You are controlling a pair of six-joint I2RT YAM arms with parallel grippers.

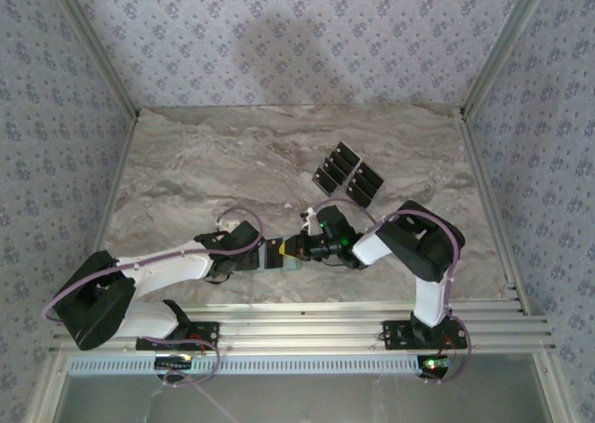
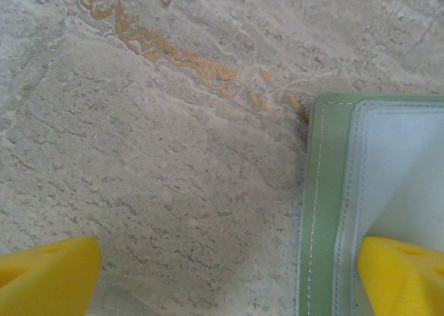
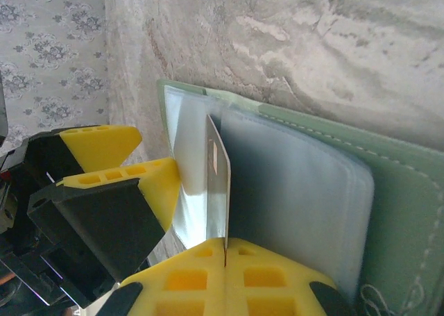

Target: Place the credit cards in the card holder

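**A:** Left wrist view first. What do we put down?

**B:** Left hand (image 2: 229, 271) spread wide, gripping nothing. One yellow fingertip is at 7 o'clock in the frame, over bare bench (image 2: 173, 156). The other is at 5 o'clock, set on the pale blue-grey inside of the card holder (image 2: 320, 212).

**A:** And the holder itself?

**B:** We note it lying open and flat on the bench. Its green border and light stitching face up.

**A:** Right wrist view?

**B:** Right hand (image 3: 225, 260) pinched tight on the held card (image 3: 218, 167). We see the card edge-on, standing up from the pads toward 12 o'clock. It sits in the gap between a clear flap and the blue-grey pocket page. We cannot tell how deep it reaches. At the card's 9 o'clock, one left-hand finger touches that clear flap.

**A:** Overhead?

**B:** We place the holder near the bench's 6 o'clock edge, about mid-width. The left hand is at its 9 o'clock and the right hand at its 3 o'clock, their tips close together over it.

**A:** The other cards?

**B:** The credit cards (image 1: 349, 174) lie flat at the holder's 1 o'clock, well apart from both hands. They are black, in two short rows side by side. We cannot tell whether the cards overlap.
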